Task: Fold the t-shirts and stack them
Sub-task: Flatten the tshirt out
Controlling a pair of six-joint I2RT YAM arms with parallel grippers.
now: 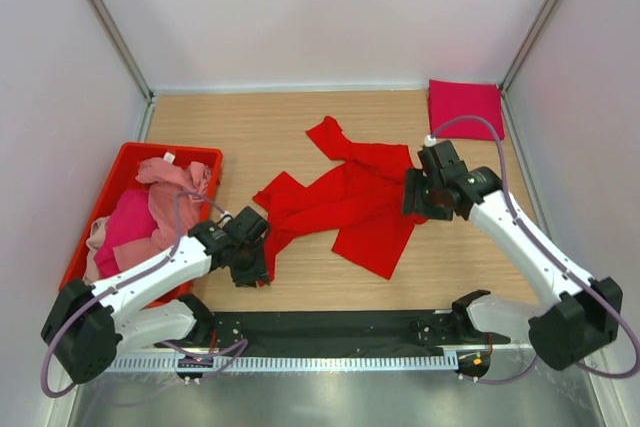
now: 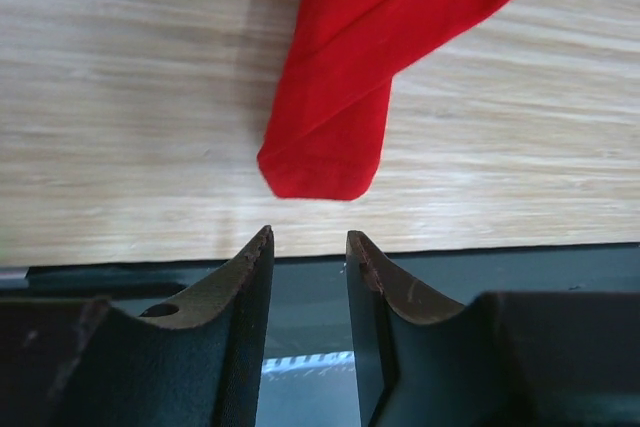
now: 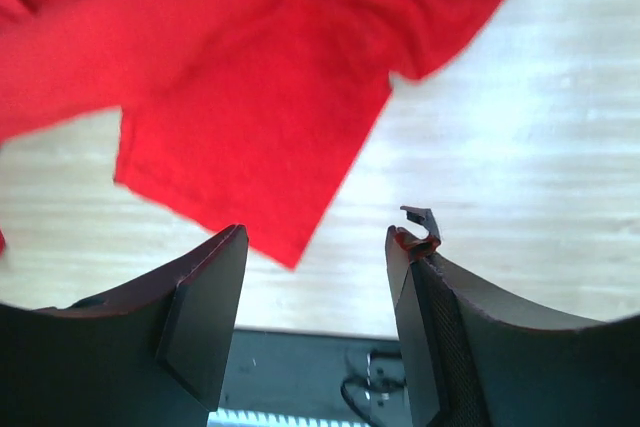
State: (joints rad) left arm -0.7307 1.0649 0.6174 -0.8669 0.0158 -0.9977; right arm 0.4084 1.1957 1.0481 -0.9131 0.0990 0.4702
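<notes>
A bright red t-shirt (image 1: pixel 350 197) lies crumpled and spread on the wooden table. My left gripper (image 1: pixel 255 272) is open and empty, just short of the shirt's near-left corner (image 2: pixel 325 162). In the left wrist view its fingertips (image 2: pixel 308 237) stand a small gap apart, with the corner just ahead. My right gripper (image 1: pixel 413 207) hovers at the shirt's right edge. In the right wrist view (image 3: pixel 320 232) it is open wide and empty, with the red cloth (image 3: pixel 250 97) ahead and to the left. A folded magenta shirt (image 1: pixel 465 107) lies at the back right corner.
A red plastic bin (image 1: pixel 170 151) stands at the left with a pale pink shirt (image 1: pixel 175 185) and a magenta shirt (image 1: pixel 130 222) heaped in it. A black strip (image 1: pixel 340 327) runs along the table's near edge. White walls close the back and sides.
</notes>
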